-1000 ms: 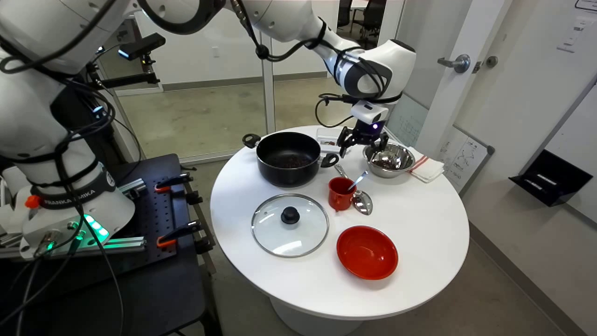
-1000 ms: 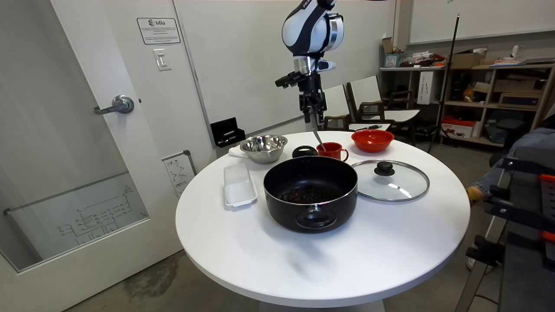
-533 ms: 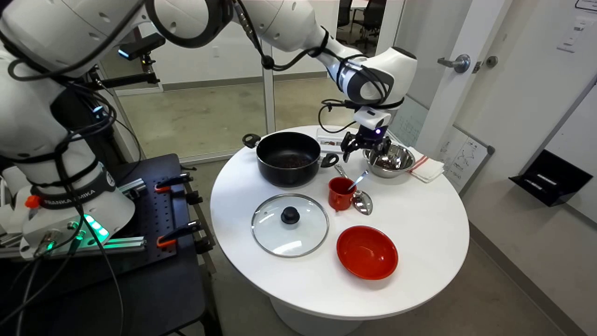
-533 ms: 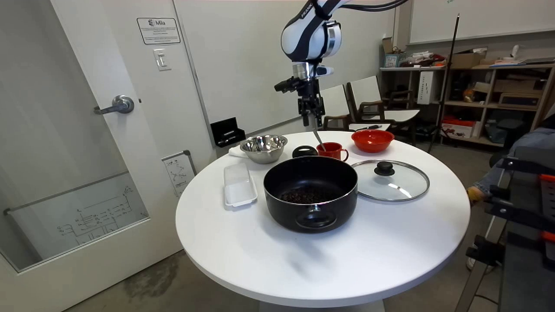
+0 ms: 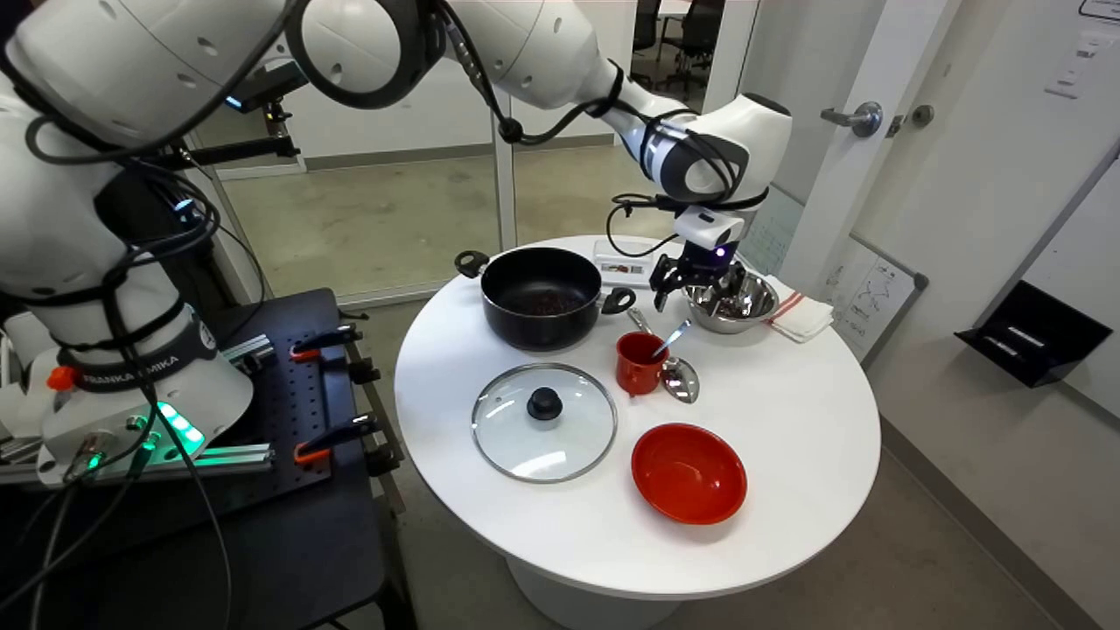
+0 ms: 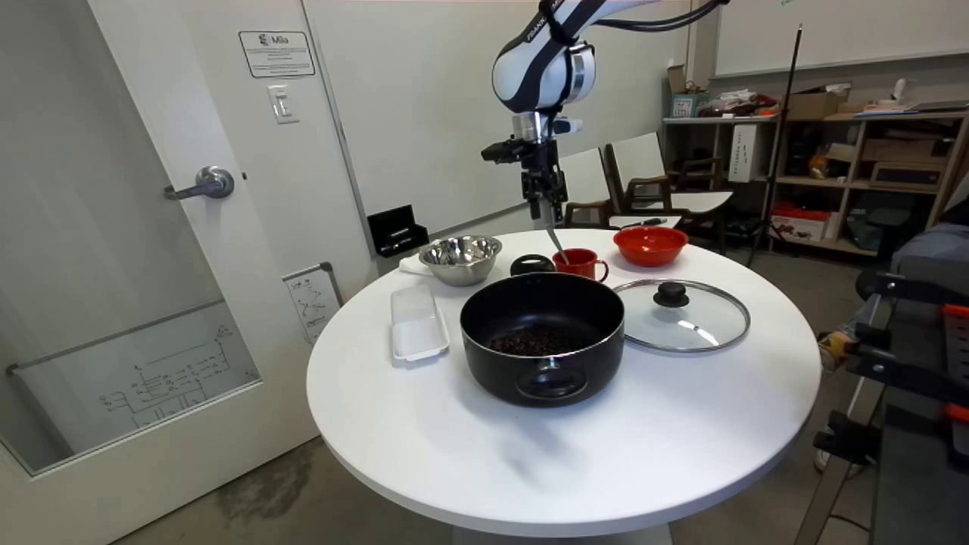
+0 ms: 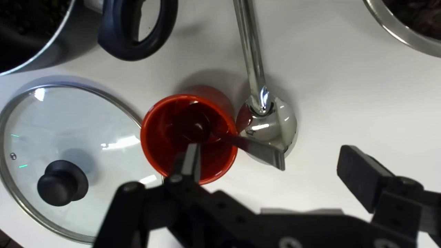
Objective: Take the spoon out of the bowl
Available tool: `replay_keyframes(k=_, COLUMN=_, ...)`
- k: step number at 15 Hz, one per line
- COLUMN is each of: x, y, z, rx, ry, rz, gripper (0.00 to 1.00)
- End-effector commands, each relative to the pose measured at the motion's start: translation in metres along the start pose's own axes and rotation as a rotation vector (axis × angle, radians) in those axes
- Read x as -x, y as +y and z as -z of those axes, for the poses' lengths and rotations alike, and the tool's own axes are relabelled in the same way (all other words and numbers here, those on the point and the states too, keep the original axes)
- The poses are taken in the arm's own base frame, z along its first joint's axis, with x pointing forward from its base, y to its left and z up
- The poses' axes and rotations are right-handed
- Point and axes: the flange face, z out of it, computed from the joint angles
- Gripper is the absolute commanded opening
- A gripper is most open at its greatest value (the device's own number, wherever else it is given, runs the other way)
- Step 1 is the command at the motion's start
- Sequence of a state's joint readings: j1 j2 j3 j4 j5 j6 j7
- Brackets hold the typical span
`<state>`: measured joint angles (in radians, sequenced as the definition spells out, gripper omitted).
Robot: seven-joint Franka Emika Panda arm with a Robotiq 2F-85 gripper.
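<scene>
Spoon (image 7: pixel 255 148) (seemingly) leans in red mug (image 5: pixel 637 369).

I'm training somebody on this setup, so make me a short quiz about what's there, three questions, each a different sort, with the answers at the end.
1. True or false: dark bits lie in the steel bowl as well as in the black pot.
2. Multiple choice: what does the slim grey spoon lean out of?
A. the black pot
B. the red mug
C. the red bowl
3. In one word: is the pincer open or shut?

Key:
1. True.
2. B.
3. Open.
</scene>
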<state>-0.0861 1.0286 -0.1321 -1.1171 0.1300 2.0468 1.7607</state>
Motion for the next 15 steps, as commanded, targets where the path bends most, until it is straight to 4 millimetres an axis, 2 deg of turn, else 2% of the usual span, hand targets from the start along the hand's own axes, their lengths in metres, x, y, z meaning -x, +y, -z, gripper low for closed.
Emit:
replay_keyframes(k=1, x=-0.004, y=-0.01, z=-0.006, rx=0.012, ry=-0.008, rz=0.01, gripper=1.0)
replay_keyframes(k=7, x=-0.011, y=-0.018, z=-0.021, rx=0.007, ry=-0.01, rz=-0.006, gripper=1.0)
replay_keyframes(k=15, x=-0.013, y=-0.022, z=-0.028, rx=0.012, ry=-0.008, rz=-0.015, gripper=1.0)
